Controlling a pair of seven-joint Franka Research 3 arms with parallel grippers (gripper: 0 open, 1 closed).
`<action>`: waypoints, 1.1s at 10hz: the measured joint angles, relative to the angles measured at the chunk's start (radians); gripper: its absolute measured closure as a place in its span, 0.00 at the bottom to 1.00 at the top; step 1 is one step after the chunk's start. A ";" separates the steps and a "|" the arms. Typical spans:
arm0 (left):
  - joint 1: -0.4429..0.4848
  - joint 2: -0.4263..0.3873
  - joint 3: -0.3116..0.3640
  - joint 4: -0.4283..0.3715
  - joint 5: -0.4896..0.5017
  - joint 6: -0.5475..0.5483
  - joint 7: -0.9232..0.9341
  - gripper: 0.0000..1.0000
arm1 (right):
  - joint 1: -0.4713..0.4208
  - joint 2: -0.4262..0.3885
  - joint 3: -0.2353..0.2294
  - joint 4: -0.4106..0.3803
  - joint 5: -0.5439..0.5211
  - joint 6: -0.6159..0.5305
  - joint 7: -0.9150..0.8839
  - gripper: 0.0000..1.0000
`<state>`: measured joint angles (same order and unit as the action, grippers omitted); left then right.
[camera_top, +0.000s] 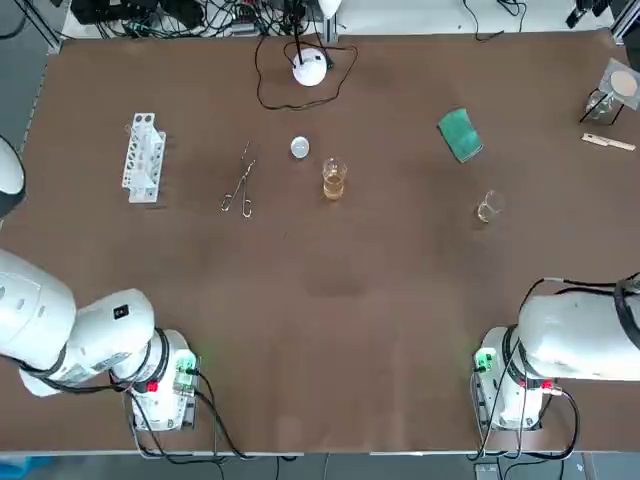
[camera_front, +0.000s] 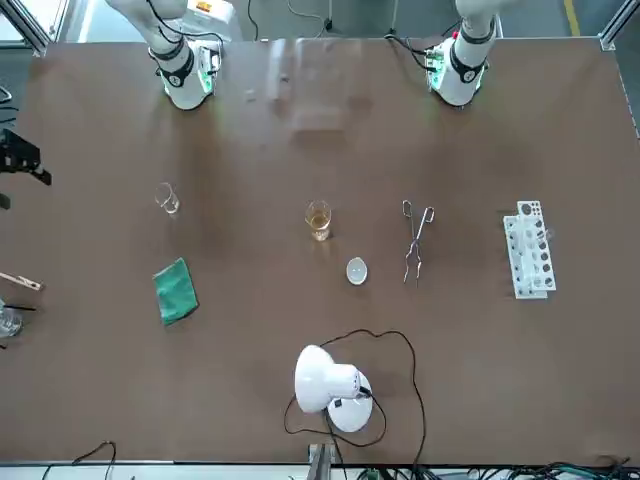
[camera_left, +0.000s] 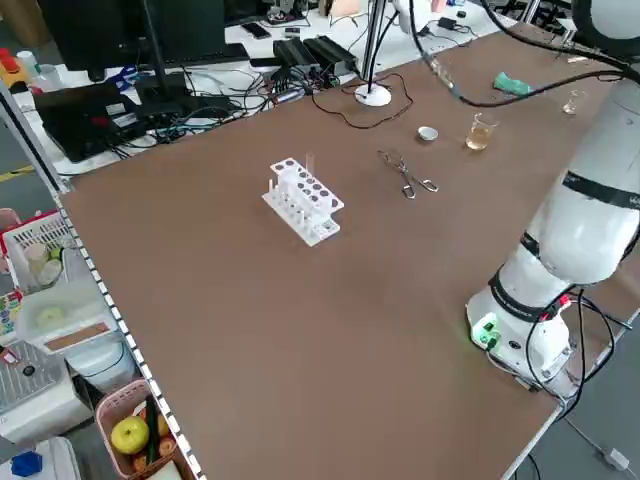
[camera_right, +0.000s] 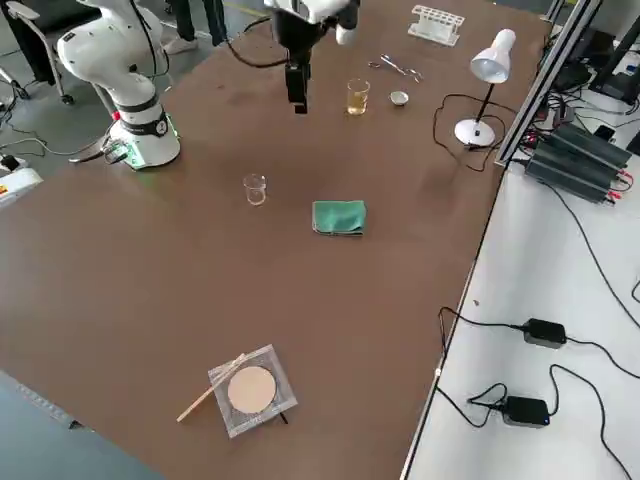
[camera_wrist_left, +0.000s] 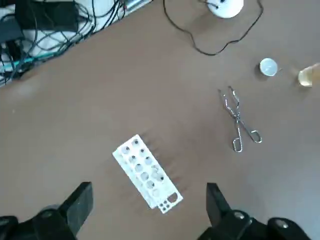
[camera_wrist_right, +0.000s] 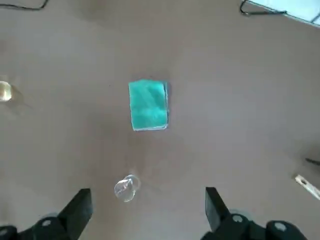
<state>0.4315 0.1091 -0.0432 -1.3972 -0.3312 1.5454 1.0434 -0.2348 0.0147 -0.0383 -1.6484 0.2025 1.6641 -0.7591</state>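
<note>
Test-tube rack (camera_wrist_left: 146, 172) sits on the table's (camera_top: 320, 300) left side, below the left gripper (camera_wrist_left: 148, 196) — fingers spread, empty; right gripper (camera_wrist_right: 147, 199) likewise released, over the small beaker (camera_wrist_right: 125, 187) near the green cloth (camera_wrist_right: 148, 105); for any grasp I'd square the fingers across the rack's narrow width first.

Matt brown desk (camera_top: 350, 300). White plastic test-tube rack (camera_top: 143, 157) at left, shiny metal tongs (camera_top: 240, 180), clear glass beaker (camera_top: 487, 207), soft green cloth (camera_top: 460, 134), glossy white lamp (camera_top: 310, 67).
</note>
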 joint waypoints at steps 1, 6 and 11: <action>0.046 0.025 0.001 -0.004 -0.052 -0.003 0.107 0.00 | -0.044 0.004 -0.001 -0.046 0.031 0.036 -0.106 0.00; 0.170 0.245 0.000 -0.014 -0.305 -0.090 0.541 0.00 | -0.171 0.052 -0.003 -0.195 0.208 0.121 -0.460 0.00; 0.276 0.472 -0.004 -0.017 -0.501 -0.182 1.042 0.01 | -0.291 0.165 -0.004 -0.340 0.420 0.187 -0.927 0.00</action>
<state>0.7079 0.5811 -0.0471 -1.4140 -0.8324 1.3635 2.0850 -0.5256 0.1794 -0.0422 -1.9886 0.6228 1.8512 -1.6864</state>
